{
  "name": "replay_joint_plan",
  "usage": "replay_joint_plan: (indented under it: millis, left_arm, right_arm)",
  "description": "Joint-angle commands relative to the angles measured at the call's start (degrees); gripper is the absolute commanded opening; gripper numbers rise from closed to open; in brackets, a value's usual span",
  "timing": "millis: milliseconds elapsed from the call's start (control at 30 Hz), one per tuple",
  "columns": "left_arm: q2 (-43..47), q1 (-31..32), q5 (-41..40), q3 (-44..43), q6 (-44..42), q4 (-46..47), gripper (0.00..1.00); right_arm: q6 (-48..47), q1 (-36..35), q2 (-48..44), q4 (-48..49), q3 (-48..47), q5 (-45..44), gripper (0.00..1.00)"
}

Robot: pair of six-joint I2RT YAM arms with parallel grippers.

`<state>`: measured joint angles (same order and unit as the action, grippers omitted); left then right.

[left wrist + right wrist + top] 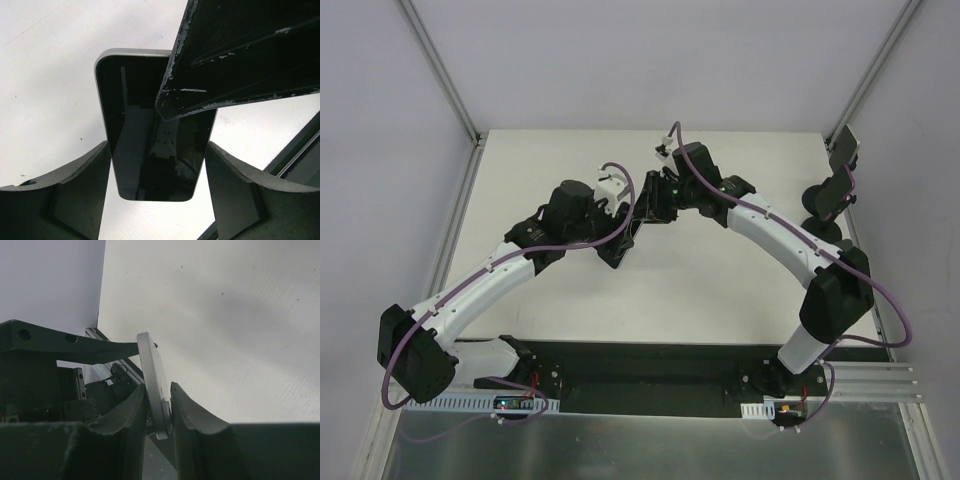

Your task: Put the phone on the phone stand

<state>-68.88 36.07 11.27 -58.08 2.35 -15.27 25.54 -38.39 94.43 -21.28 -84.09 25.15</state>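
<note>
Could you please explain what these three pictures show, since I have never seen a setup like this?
The overhead picture shows two robot arms bolted to the near edge of a white table. The other two pictures come from small cameras on each wrist. The left end effector holds a black phone by its long edges. The right end effector is pinching the same phone across its thin body, so this looks like a handover between the arms. The phone stand, a black tilted plate on a round base, waits at the table's right edge.

White table point(720, 290), grey enclosure walls point(380, 120), aluminium corner posts point(440, 70), slotted rail point(860, 385) at near edge
</note>
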Motion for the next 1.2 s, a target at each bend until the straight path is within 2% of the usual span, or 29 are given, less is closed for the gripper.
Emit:
replay_joint_plan:
  millis: [0,67,100,133,200,333,467,533,633,700,767,867,900,967,1033,1100,1167]
  left_arm:
    - [1.7,0.7,-0.8,-0.1,-1.0,4.1,0.0]
    - [1.5,0.7,-0.1,-0.3,-1.0,4.0,0.0]
    - [1.2,0.7,0.4,-0.4,-0.9,4.0,0.0]
    - [1.3,0.7,0.8,-0.4,-0.7,4.0,0.0]
    - [0.9,0.6,0.9,-0.6,0.1,4.0,0.0]
    - [1.2,0.7,2.3,-0.4,1.3,4.0,0.66]
    - [3.7,0.6,1.3,0.4,1.3,4.6,0.89]
    - [4.9,0.7,-0.4,1.1,1.5,5.1,0.91]
    - [6.7,0.6,-1.4,1.4,2.0,5.3,0.93]
    - [7.4,0.6,-1.5,1.3,2.5,5.2,0.92]
    - [7.9,0.6,-1.1,1.2,3.4,5.3,0.92]
    - [8.4,0.6,-0.2,1.3,4.0,5.3,0.91]
    - [8.5,0.7,0.4,1.3,4.2,5.3,0.91]
    - [8.9,0.6,0.4,1.4,4.2,5.2,0.91]
    - [9.2,0.6,-0.1,1.7,4.1,5.2,0.91]
    - [9.7,0.7,-0.5,1.7,3.6,5.2,0.91]
    - [10.3,0.6,-1.1,1.9,3.3,5.3,0.91]
  right_arm:
    - [0.5,-0.7,0.6,3.0,-2.0,3.4,0.23]
    - [0.0,-0.7,0.5,3.4,-1.3,4.6,0.17]
    - [-0.8,-0.7,0.4,3.9,-1.0,5.1,0.05]
    - [-1.3,-0.7,0.3,4.0,-0.7,5.7,0.01]
    - [-2.9,-0.7,-0.8,3.3,0.3,5.8,0.01]
    - [-7.8,-0.2,-6.2,2.4,5.3,-2.1,0.01]
    - [-15.0,1.8,-16.9,3.3,12.4,-12.7,0.01]
    - [-19.4,3.5,-21.5,3.5,17.3,-16.0,0.01]
    - [-31.0,6.8,-30.1,1.3,21.3,-15.4,0.01]
    - [-36.6,9.4,-36.0,-5.5,21.2,-18.3,0.01]
    - [-39.8,14.8,-41.0,-10.7,20.3,-18.8,0.01]
    - [-48.4,21.8,-46.0,-12.6,20.3,-22.1,0.0]
    - [-53.8,23.7,-46.7,-12.5,20.5,-22.4,0.01]
    - [-56.6,30.4,-46.4,-11.8,19.8,-23.7,0.0]
    - [-58.8,37.4,-44.9,-11.8,19.0,-23.4,0.0]
    - [-59.9,40.7,-42.3,-10.5,18.4,-23.9,0.0]
    - [-58.7,47.2,-40.5,-8.4,18.4,-19.5,0.0]
